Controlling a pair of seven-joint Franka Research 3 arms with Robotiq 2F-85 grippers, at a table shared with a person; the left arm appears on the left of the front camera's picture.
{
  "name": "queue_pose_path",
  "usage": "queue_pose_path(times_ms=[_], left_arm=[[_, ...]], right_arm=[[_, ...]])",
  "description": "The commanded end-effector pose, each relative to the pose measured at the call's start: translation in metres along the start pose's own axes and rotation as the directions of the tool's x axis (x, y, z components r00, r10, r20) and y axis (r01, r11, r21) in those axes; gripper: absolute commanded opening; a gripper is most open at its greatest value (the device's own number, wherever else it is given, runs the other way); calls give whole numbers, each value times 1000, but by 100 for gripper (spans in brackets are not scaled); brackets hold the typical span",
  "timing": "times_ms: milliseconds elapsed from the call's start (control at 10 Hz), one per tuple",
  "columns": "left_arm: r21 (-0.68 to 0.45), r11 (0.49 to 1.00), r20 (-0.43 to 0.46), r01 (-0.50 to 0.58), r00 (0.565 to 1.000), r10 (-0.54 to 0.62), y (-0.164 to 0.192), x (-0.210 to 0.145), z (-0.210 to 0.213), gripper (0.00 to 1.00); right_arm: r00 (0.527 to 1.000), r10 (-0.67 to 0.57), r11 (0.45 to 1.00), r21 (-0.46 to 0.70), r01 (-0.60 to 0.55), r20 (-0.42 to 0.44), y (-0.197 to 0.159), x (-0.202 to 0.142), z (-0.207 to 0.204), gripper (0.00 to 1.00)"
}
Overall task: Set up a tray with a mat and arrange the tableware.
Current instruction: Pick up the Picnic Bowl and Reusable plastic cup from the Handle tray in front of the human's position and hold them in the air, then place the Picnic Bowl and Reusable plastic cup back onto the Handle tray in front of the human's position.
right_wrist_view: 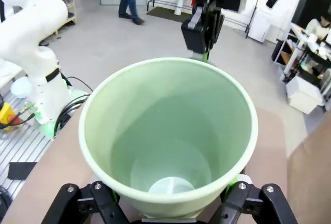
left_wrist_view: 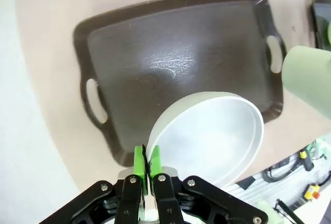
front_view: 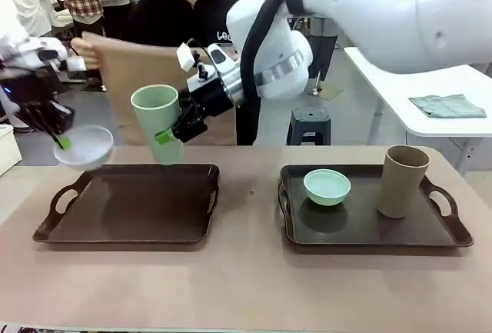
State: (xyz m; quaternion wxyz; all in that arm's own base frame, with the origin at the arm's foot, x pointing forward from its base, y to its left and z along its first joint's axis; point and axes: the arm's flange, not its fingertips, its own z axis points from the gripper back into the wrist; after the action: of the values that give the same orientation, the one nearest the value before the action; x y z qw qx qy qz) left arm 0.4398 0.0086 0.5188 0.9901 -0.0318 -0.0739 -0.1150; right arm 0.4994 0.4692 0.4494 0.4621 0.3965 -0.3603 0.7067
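Two trays: the dark left tray [front_view: 127, 229] lies bare on the table [front_view: 246, 287]. The right tray [front_view: 361, 229] holds the mint green bowl [front_view: 327, 187] and, well apart from it at the right end, the tan-brown cup [front_view: 402, 181], upright.
Left gripper [front_view: 61, 142]: jaws pinched together on the rim of the white bowl [front_view: 84, 146], one green pad inside the rim and one outside. The bowl hangs tilted in the air above the left handle end of the left tray.
Right gripper [front_view: 165, 134]: jaws spread wide and clamped on the lower wall of the pale green cup [front_view: 159, 121]. The cup is held tilted, mouth up, above the far edge of the left tray.
Hidden, left gripper: in the front view its body is dark and blurred, and the grip is clearer in the left wrist view.
Hidden, right gripper: in the right wrist view the cup covers the fingertips, and the picture's bottom edge cuts off the finger bases.
Mat [front_view: 146, 64]: a tan sheet held up by the person's hand [front_view: 83, 52] at the far side. The cup and the right arm hide part of it.
Writing: white letters on the person's dark top [front_view: 223, 35] are cut off by the right arm and cannot be read.
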Motion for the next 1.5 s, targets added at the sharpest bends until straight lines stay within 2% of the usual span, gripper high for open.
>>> queue_pose_path(times_ms=[0,100,200,1400], left_arm=[[25,1000,59,-19,998,17,-1,-20,27,0],[-17,999,71,-44,996,45,-1,-21,32,0],[10,1000,44,-1,999,1,-1,-11,28,0],[10,1000,44,-1,999,1,-1,-11,28,0]], right_arm=[[999,33,999,-8,-33,13,30,5,12,30],[999,41,998,-38,-42,-22,30,4,15,30],[1000,15,1000,-4,-15,-6,9,14,6,30],[1000,15,1000,-4,-15,-6,9,14,6,30]])
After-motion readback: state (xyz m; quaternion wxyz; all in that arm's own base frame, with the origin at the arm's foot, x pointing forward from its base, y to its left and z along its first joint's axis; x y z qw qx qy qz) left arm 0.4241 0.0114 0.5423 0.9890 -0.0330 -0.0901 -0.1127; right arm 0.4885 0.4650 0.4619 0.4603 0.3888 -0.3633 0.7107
